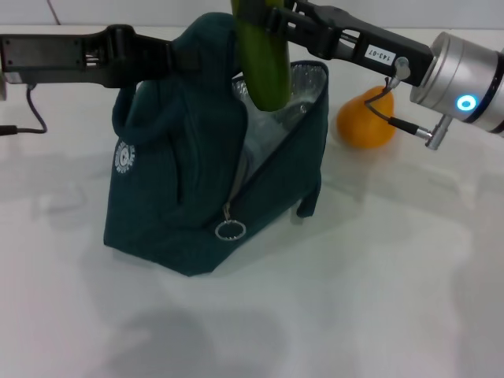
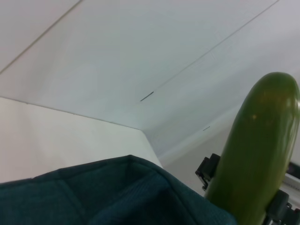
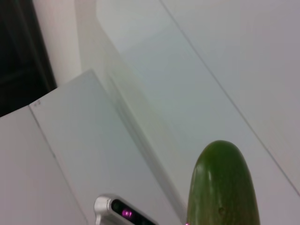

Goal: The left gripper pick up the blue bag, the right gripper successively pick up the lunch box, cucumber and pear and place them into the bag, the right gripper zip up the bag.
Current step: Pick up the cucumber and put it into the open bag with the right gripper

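Below, a smooth white surface fills the scene. On it stands a large dark teal-blue fabric bag, open at the top, its silver foil lining showing and a ring zipper pull hanging at the front. Something clear lies inside, hard to make out. The black left hand grips the bag's upper edge. The black right hand holds a long dark green cucumber upright above the opening. A yellow-orange pear rests just behind the bag.
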Available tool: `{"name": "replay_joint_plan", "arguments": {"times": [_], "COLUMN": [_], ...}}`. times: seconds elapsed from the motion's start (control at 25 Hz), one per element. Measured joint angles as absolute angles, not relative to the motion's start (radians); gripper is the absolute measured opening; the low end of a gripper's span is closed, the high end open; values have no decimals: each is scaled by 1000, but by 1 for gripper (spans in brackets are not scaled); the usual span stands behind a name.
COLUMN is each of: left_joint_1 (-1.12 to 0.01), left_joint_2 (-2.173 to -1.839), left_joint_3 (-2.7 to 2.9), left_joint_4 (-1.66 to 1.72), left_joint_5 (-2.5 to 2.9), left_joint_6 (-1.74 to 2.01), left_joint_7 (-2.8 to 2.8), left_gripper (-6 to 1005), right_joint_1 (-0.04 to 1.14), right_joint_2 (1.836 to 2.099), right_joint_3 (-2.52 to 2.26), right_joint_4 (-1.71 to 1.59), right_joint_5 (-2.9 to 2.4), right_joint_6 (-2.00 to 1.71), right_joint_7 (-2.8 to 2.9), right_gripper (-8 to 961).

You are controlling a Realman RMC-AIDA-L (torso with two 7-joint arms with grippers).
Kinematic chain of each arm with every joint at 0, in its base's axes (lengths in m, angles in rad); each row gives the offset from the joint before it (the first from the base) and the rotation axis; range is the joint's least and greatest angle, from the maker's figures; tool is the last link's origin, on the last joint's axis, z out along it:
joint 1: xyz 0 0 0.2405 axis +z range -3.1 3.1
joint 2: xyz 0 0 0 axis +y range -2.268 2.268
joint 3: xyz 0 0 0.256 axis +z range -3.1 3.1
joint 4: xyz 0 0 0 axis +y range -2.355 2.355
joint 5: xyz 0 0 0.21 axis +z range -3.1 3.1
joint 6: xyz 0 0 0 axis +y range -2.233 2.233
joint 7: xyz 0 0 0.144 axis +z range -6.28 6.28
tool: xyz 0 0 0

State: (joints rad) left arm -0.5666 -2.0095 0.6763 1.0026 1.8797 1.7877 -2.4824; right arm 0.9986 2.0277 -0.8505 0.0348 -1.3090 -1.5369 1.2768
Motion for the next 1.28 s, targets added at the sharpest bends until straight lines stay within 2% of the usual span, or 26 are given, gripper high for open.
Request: {"name": "replay_joint_plan", "arguments": {"times": [0.64,1.28], "left_joint_1": [-567,-537], "left_joint_2": [-2014,-2014], "left_joint_3": [675,677], "left_joint_4": [965,965], "left_joint_5": [1866,1870], "left_joint_6": [1770,1766], "left_joint_7": [-2472,-2461], "left_gripper": [83,85], "right_joint_1": [994,938], "right_joint_2": [2028,2028], "right_joint_3": [-760,-188], "right_joint_4": [170,241], "right_joint_5": [-1338,-1963], "right_joint_6": [-1528,-1405], "right_joint_7": [1210,1118], "right_gripper": [657,671]}}
